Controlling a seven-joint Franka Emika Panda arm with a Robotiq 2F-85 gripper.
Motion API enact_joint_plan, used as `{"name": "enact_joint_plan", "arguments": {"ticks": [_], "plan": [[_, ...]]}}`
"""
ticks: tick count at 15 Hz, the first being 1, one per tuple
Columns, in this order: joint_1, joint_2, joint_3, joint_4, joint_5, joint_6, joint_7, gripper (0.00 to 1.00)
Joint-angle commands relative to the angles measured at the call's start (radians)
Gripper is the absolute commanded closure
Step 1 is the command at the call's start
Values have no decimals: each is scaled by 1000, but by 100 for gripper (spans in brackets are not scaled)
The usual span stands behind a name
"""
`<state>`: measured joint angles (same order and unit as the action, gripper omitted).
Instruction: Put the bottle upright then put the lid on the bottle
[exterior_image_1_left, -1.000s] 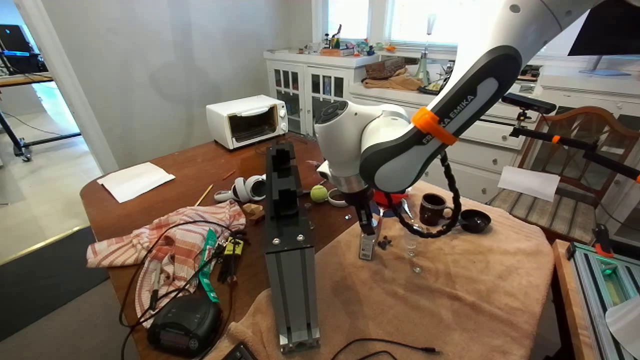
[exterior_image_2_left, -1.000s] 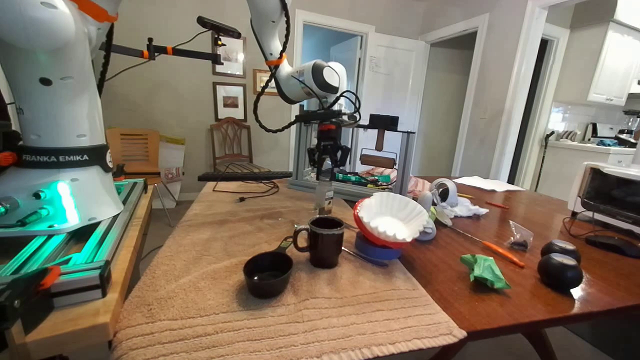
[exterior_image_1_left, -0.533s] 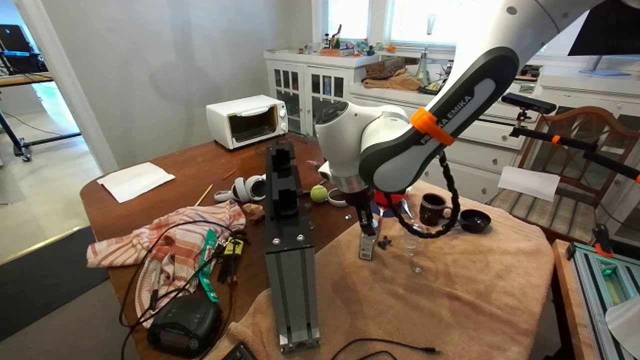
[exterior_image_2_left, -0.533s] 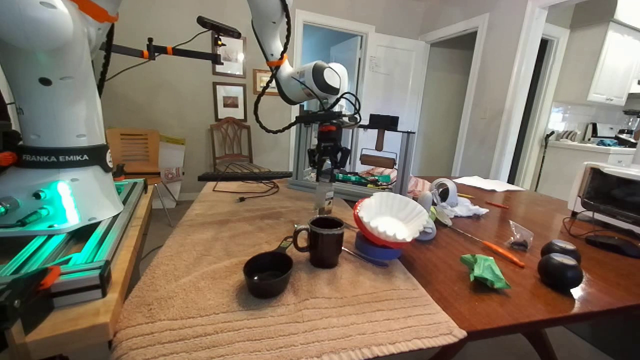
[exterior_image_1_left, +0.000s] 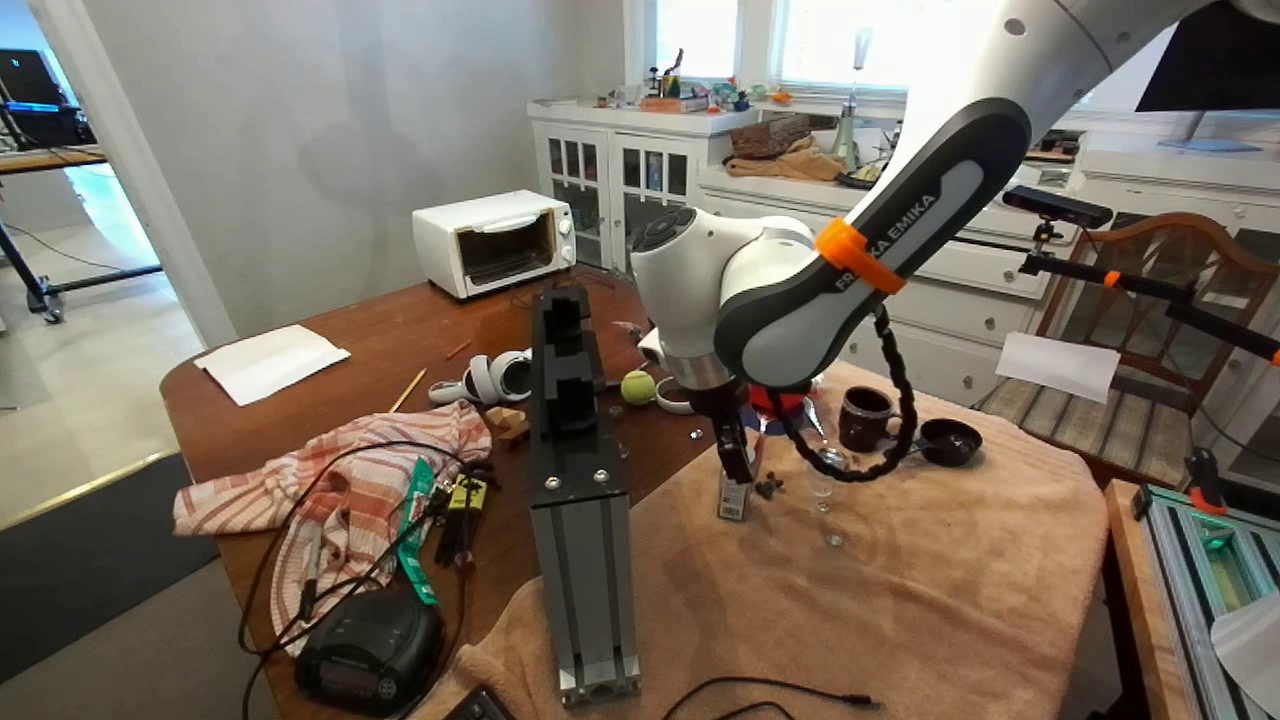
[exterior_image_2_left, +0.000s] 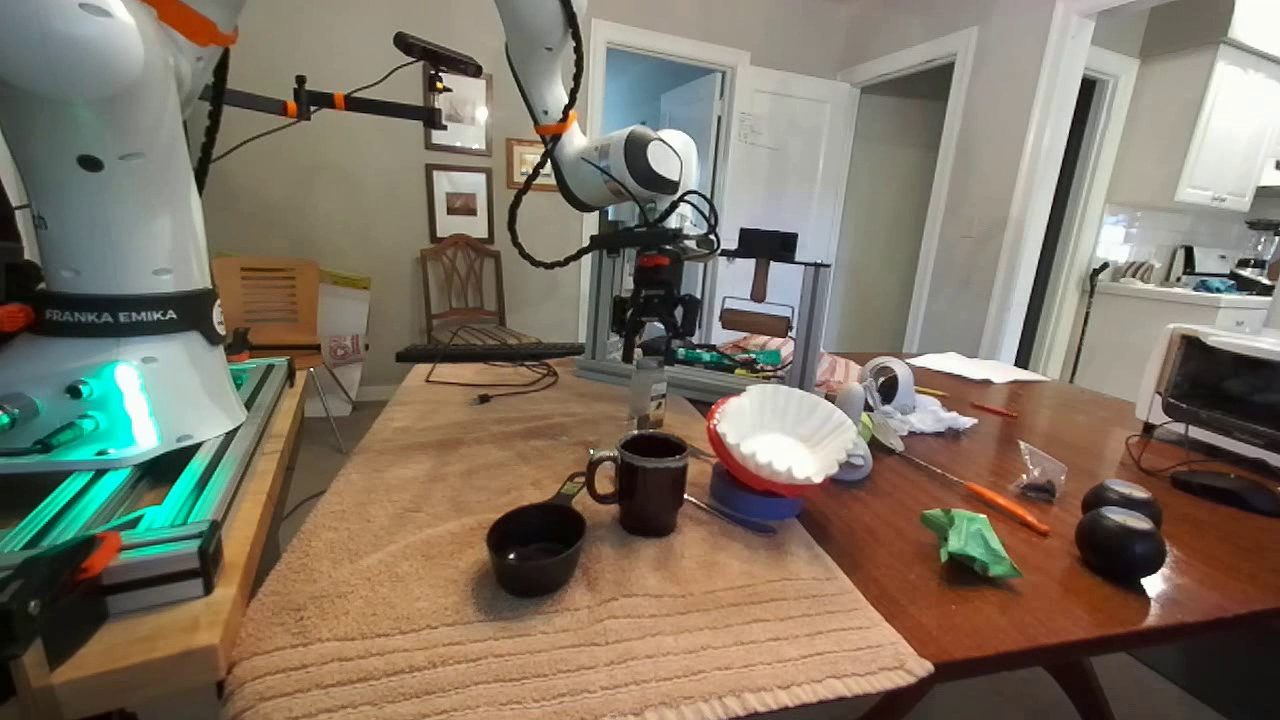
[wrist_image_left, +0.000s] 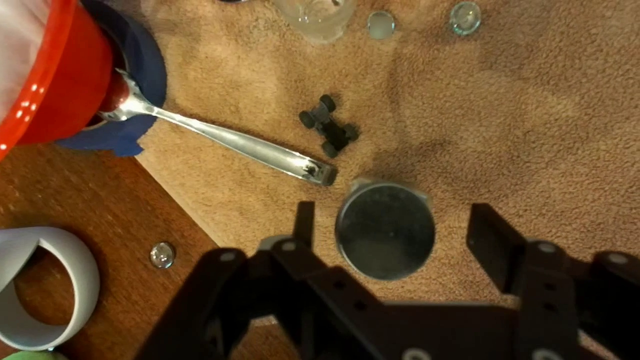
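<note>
Tan towel (exterior_image_2_left: 420, 640) under upright bottle (exterior_image_2_left: 650, 405); lid (wrist_image_left: 385, 230) on top, between fingers (wrist_image_left: 492, 245) spread well apart, gripping nothing.

Lid (wrist_image_left: 385, 231) lies on bottle (exterior_image_2_left: 650, 402); bottle stands on towel (exterior_image_2_left: 430, 490).

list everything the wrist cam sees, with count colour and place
table: 1, brown, lower left
towel: 1, tan, on the table
bottle: 1, greyish, upright on the towel
lid: 1, dark grey, on the bottle
toy car: 1, black, on towel
bowl: 1, red, upper left
paper filter: 1, white, inside the bowl
base: 1, blue, beneath the bowl
spoon: 1, silver, from bowl towards bottle
glass: 1, clear, top edge
beads: 3, clear, two on towel, one on table
loop: 1, white, on table
ball: 1, green, bottom left corner
gripper: 1, black, open, jaws either side of lid
</note>
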<state>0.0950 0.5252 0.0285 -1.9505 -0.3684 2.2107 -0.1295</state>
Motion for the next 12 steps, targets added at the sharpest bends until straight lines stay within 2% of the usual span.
{"name": "enact_joint_plan", "arguments": {"ticks": [1,5,9,10,12], "plan": [[-5,18,6,25,30,-24,-15,0],[-2,-17,14,11,38,-38,-17,0],[-30,-130,57,-53,109,-7,-82,0],[-2,-53,27,2,58,-11,-33,0],[-2,-75,30,0,63,-11,-37,0]]}}
